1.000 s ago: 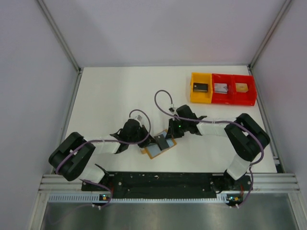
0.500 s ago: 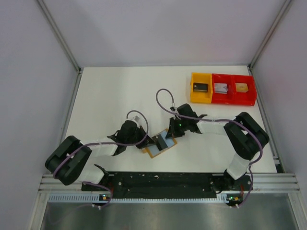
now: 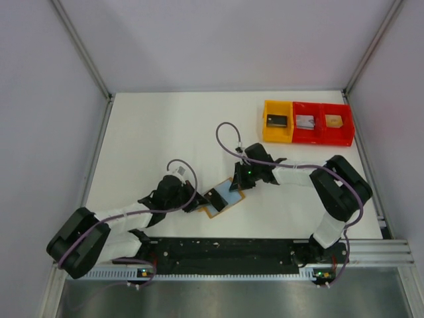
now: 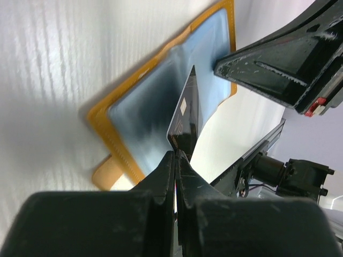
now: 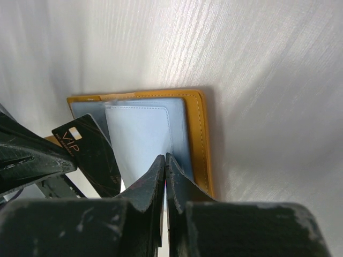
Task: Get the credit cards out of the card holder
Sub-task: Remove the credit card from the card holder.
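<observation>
Left wrist view showed the left pincer [image 4: 176, 155] clamped on a dark credit card [image 4: 185, 115], mostly clear of the open card holder [image 4: 139, 107] on the table [image 4: 48, 59]; the right pincer [image 5: 164, 160] (closed, empty) pinned the holder. Setting the card aside was not yet done.

- My left arm [image 3: 126, 215] lies low, the forearm stretched out rightward from the elbow.
- My left tool [image 4: 176, 155] has its jaws pinched on the edge of a dark card [image 4: 186, 115].
- My right arm [image 3: 298, 177] is folded at the elbow, the forearm running leftward.
- My right tool [image 5: 164, 159] points downward, its jaws pressed together.
</observation>
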Action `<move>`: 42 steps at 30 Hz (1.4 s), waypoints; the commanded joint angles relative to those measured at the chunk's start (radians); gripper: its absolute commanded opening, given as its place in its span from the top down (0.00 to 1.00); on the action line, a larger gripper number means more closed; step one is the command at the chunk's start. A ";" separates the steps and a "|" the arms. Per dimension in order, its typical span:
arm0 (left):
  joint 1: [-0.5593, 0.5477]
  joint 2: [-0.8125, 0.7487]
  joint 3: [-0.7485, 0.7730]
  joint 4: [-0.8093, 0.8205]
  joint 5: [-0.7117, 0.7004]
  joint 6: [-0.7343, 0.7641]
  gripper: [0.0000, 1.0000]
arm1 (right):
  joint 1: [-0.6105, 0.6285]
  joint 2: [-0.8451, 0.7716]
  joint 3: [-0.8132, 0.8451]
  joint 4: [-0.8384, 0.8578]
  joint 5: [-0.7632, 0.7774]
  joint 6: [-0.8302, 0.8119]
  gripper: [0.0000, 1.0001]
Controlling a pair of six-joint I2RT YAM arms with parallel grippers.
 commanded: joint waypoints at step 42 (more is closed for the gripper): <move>0.006 -0.347 -0.163 0.052 -0.145 -0.158 1.00 | 0.507 -0.333 -0.088 0.150 0.591 -0.483 0.28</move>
